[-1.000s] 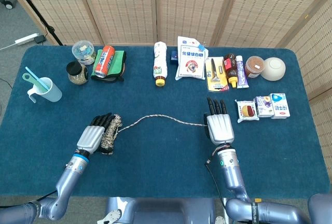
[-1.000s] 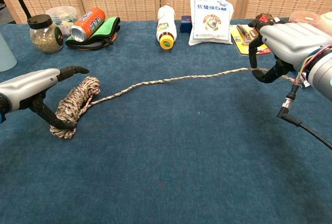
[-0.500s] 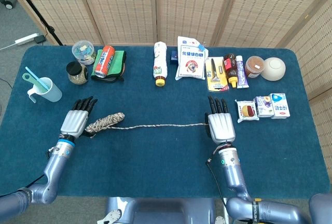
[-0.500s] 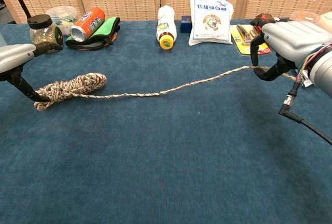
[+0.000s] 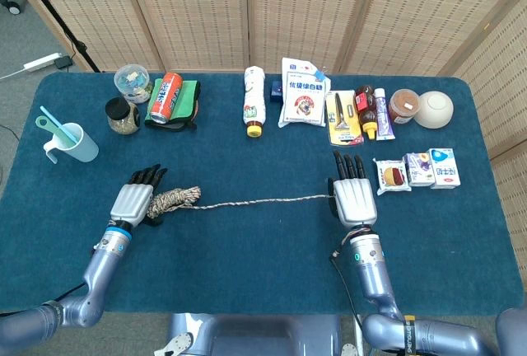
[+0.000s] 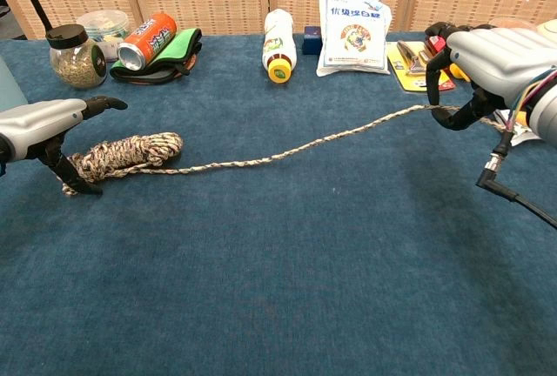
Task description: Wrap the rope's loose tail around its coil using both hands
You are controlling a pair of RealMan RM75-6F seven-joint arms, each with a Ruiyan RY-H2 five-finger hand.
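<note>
The speckled rope coil (image 5: pixel 174 199) (image 6: pixel 124 153) lies on its side on the blue table. My left hand (image 5: pixel 136 203) (image 6: pixel 42 124) is open around its left end, with the thumb under the coil. The loose tail (image 5: pixel 263 202) (image 6: pixel 322 142) runs right from the coil, nearly straight, just above the cloth. My right hand (image 5: pixel 353 195) (image 6: pixel 492 61) holds the tail's far end, fingers curled around it; the tip of the tail shows behind the hand in the chest view.
Along the far edge stand a jar (image 5: pixel 123 114), a lidded tub (image 5: pixel 132 81), an orange can (image 5: pixel 166 96) on a green cloth, a white bottle (image 5: pixel 254 101), a white packet (image 5: pixel 302 92), condiments and a bowl (image 5: pixel 434 109). A blue cup (image 5: pixel 72 142) stands left. Snack packs (image 5: pixel 418 170) lie right of my right hand.
My left hand has swung the coil from pointing front-back to pointing left-right, out to the left and then a little back right. The tail has pulled straighter. My right hand has barely shifted.
</note>
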